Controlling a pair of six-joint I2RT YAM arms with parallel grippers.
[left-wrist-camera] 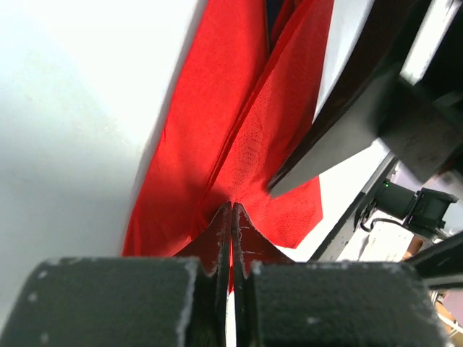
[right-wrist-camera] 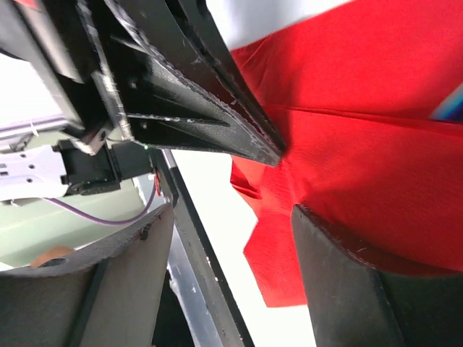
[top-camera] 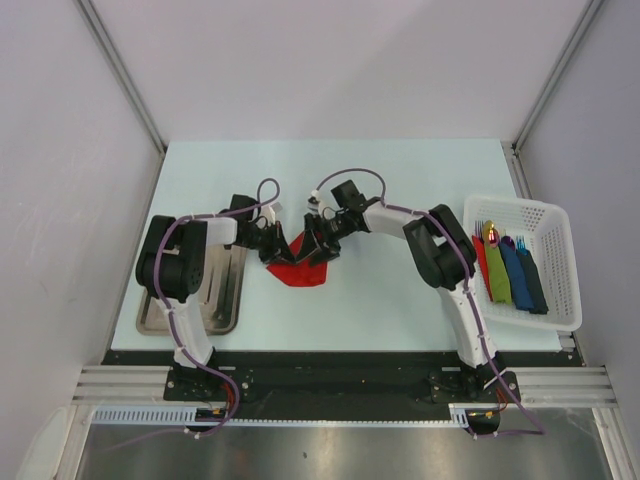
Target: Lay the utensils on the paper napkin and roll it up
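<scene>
My left end effector [left-wrist-camera: 231, 215] is squeezed shut on the paper napkin [left-wrist-camera: 253, 144], with a red fold pinched between its two tips. My right end effector [right-wrist-camera: 231, 217] has its fingers apart. One finger [right-wrist-camera: 347, 282] rests against the napkin, but it holds nothing. The napkin lies on the tabletop [top-camera: 400, 190], partly lifted and folded up between my two arms. I cannot see the utensils properly (only a thin dark strip [left-wrist-camera: 272, 14] deep in the folds, which may be one of them).

Here is what I think could go wrong. The paper is thin. If one arm pulls hard while the other presses down, the napkin could rip. If my pinch slips a little, the fold could flop open, and anything inside could slide out. My two end effectors are very close together right over the napkin, so one wrong move could make them bump. And if I roll from a crooked fold, the roll could come out loose and lopsided.

The tabletop is pale and smooth. It looks slippery, so the napkin could skid when I push it. Just left of the napkin sits a metal tray [top-camera: 215, 300]. Well away on the napkin's right is a white basket [top-camera: 555, 215] holding napkin rolls [top-camera: 498, 280] in green, blue and a dark color. Plain pale walls [top-camera: 330, 60] stand behind the napkin and off to both sides.
</scene>
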